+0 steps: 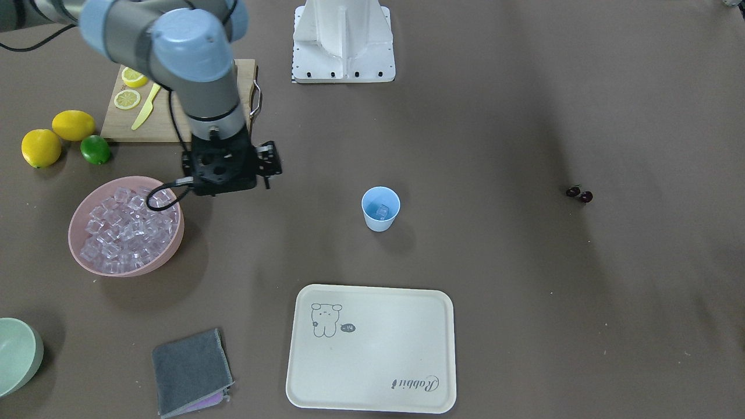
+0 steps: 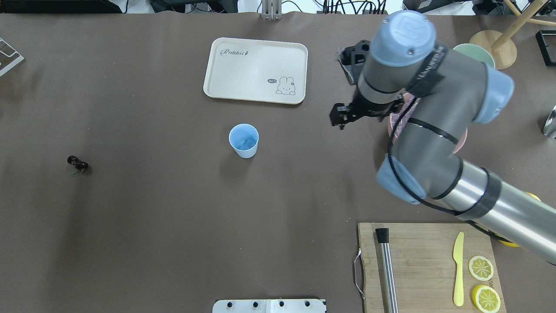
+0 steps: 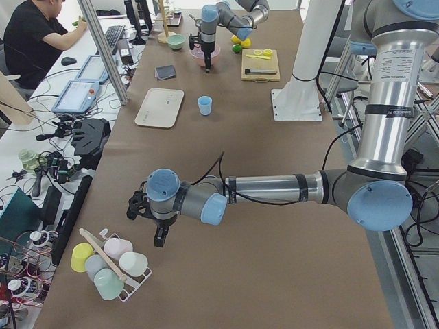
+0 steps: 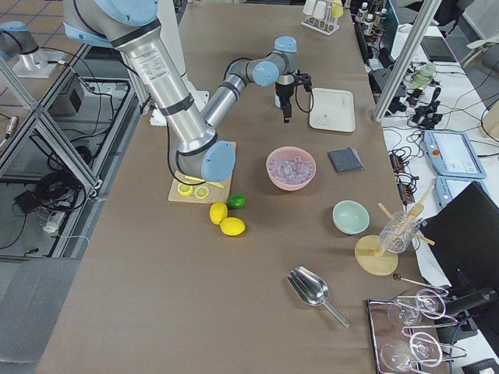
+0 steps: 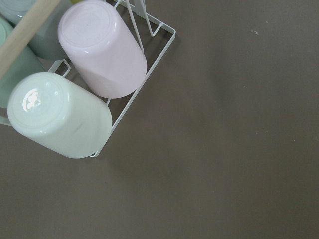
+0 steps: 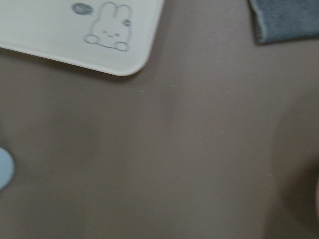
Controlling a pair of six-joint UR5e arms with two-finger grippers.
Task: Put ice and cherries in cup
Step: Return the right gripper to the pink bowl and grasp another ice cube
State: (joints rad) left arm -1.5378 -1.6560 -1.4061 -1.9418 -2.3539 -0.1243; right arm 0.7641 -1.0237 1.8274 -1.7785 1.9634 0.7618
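Ice looked to be the step in hand, ferried from the wide pink plastic bowl to the small light-blue plastic cup. The black two-finger right gripper hung above the table just beside the bowl's rim, between bowl and cup. It could not be told whether its fingers were spread or closed, but they were carrying nothing.

To do the step well, it would need to centre over the cup's narrow mouth and release low. The light cup seemed easy to tip, and a slick cube could bounce out.

The left gripper hung far off beside a white wire rack of upturned pastel tumblers; it too was empty, and whether it was open or closed could not be judged either.

The ice was small, clear, glossy cubes heaped in the bowl, right of the cup in the overhead view. A single cube sat inside the upright cup at mid-table. The tiny dark red cherries lay far to its left, well apart.
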